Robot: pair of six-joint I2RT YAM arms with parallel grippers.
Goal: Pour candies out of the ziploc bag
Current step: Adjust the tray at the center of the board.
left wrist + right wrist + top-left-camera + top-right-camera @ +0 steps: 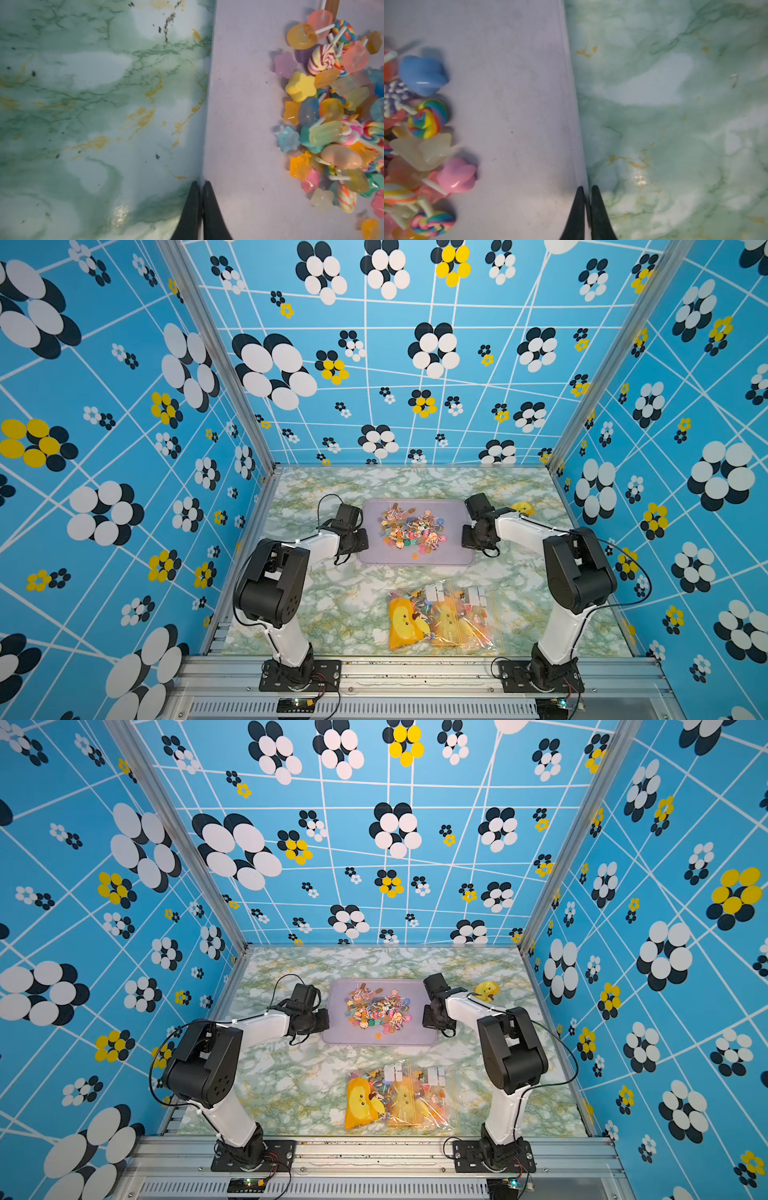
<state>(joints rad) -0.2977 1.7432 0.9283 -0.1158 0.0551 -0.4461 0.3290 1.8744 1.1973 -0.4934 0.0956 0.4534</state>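
A heap of multicoloured candies lies on a lavender tray at the table's middle. My left gripper is shut on the tray's left rim. One finger is on the marble side, one on the tray side, with the candies further in. My right gripper is shut the same way on the right rim of the tray, apart from the candies. The clear ziploc bag lies flat near the front edge, holding candies and yellow shapes, with no gripper near it.
A yellow duck toy sits at the back right, just behind my right arm. Patterned blue walls enclose the green marble table on three sides. A metal rail runs along the front.
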